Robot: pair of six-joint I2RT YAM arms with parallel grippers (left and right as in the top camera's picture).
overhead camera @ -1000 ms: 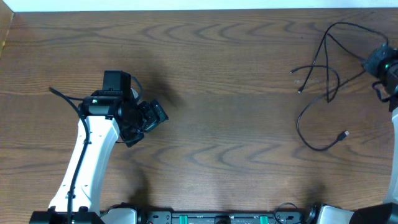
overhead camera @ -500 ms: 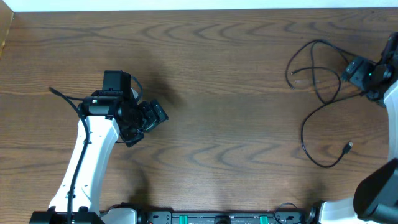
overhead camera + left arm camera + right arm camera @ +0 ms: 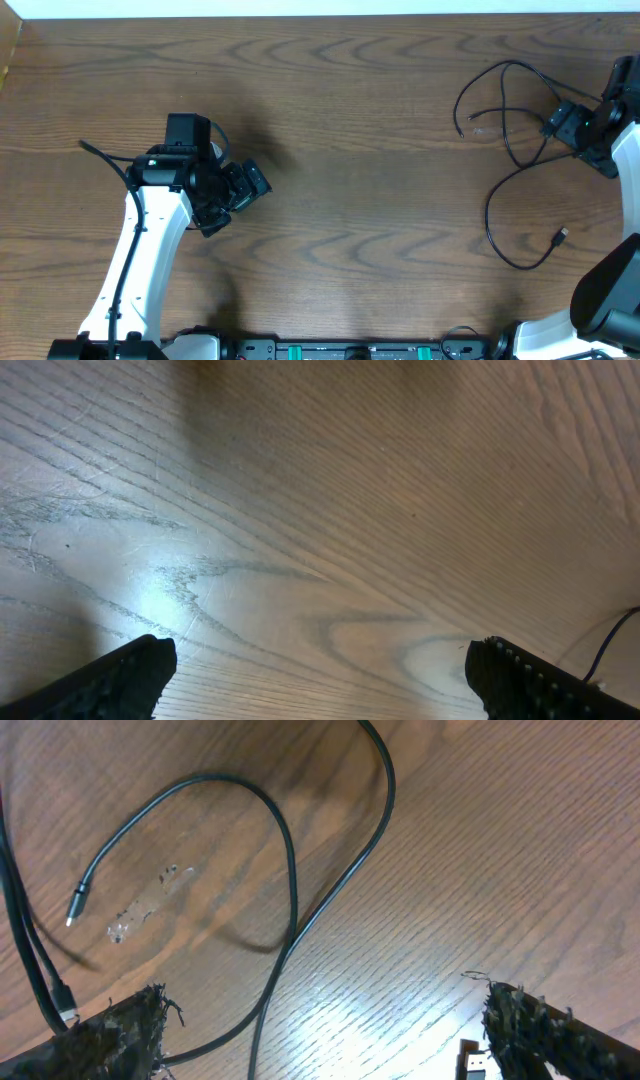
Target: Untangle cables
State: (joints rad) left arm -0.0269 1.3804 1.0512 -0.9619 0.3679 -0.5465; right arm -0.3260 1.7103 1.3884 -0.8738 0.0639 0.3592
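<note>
The two black cables (image 3: 489,225) lie at the right side of the surface (image 3: 360,130), all within the right arm's reach. The right pincer (image 3: 556,120) hangs over their meeting point with its jaws spread wide and nothing between them. From that pincer the tangle spreads toward the middle of the surface, that is, to the robot's left. Its long axis runs far to near. One loop (image 3: 505,66) arcs on the far side, and a second, larger one sweeps down toward the robot and ends in a plug (image 3: 562,237).

In the right wrist view two strands (image 3: 290,870) cross each other just ahead of the open right pincer (image 3: 320,1040). That crossing is where I judge the next grasp has to go, on one strand only, so it can be drawn off the other.

The left pincer (image 3: 245,185) is also fully open and empty, above bare wood well apart from the cables. It faces the wrong half of the surface, so the right arm is clearly the nearer one.

Count:
- two thin black cables, as far as the overhead view lets me separate them
- two plug ends in the right wrist view
- no white cord that I can see
- two arms, two pincers
</note>
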